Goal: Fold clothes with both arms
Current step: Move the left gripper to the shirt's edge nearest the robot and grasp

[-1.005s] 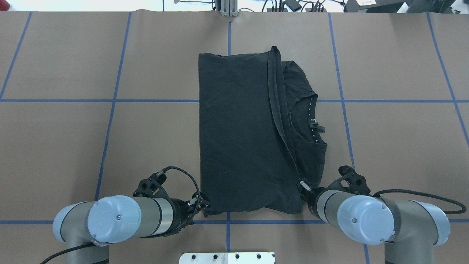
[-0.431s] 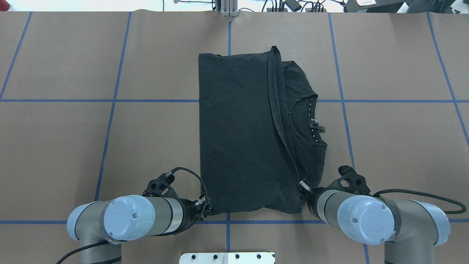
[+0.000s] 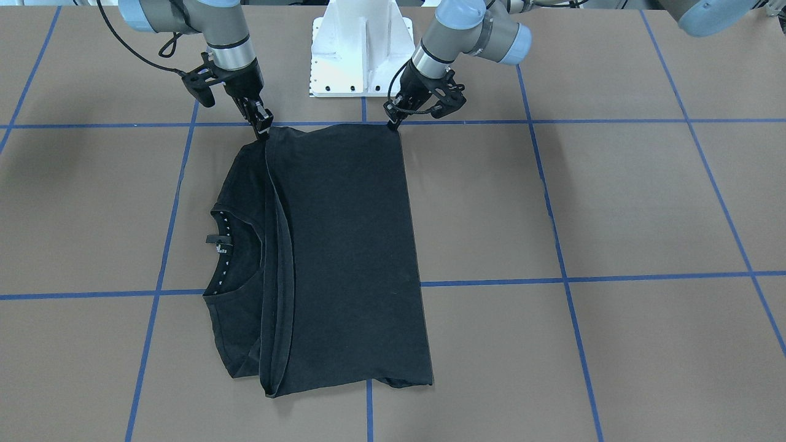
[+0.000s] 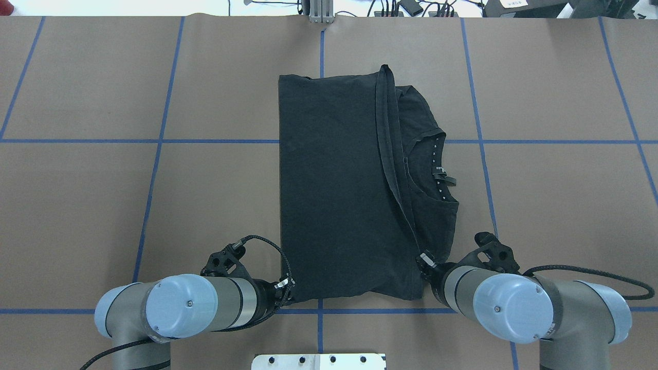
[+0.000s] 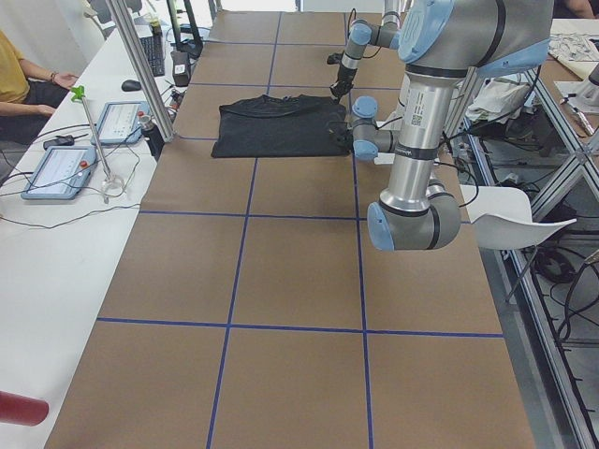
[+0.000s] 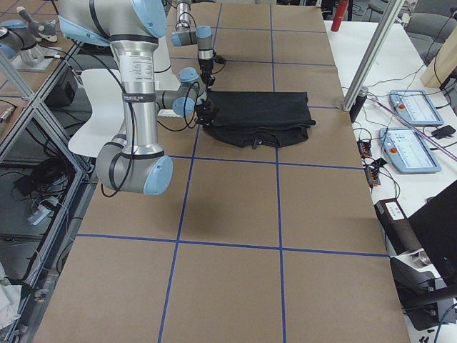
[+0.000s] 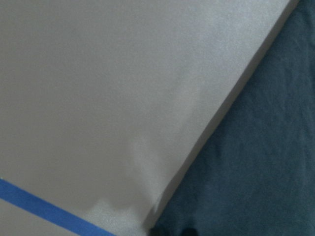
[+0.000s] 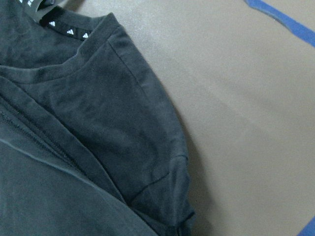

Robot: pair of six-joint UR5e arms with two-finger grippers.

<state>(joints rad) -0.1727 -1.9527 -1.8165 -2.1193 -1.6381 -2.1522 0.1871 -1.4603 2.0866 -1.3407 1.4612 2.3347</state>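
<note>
Clock directions are read from the overhead view, with 12 o'clock pointing away from the robot.

The T-shirt (image 4: pixel 334 190) lay folded flat at the middle of the table (image 4: pixel 103 205), a tall dark block straddling the blue tape lines (image 4: pixel 154 141). A wide plain panel covered most of it. The hem (image 4: pixel 386 144) of that panel ran from 12 o'clock down toward 5 o'clock. Past that edge, at 3 o'clock, the collar (image 4: pixel 439 169) lay exposed, its inner band showing small white marks and a short black tab.

The left arm (image 4: pixel 205 303) came in low from 7 o'clock. The left gripper (image 4: pixel 286 289) was at the shirt's 7 o'clock corner, tips touching the cloth edge just above a tape line. In the front-facing view its fingers looked narrow, but I could not tell whether they pinched the cloth. The left wrist camera showed only the shirt's edge against bare table.

The right arm (image 4: pixel 488 303) reached in from 5 o'clock. The right gripper (image 4: pixel 424 260) met the shirt at its 5 o'clock corner, where the panel's hem ended. Its fingers also looked close together, and whether they held fabric I could not tell. The right wrist camera looked onto the collar and a short sleeve.

The white base (image 3: pixel 359 49) stood at 6 o'clock, between the arms.
</note>
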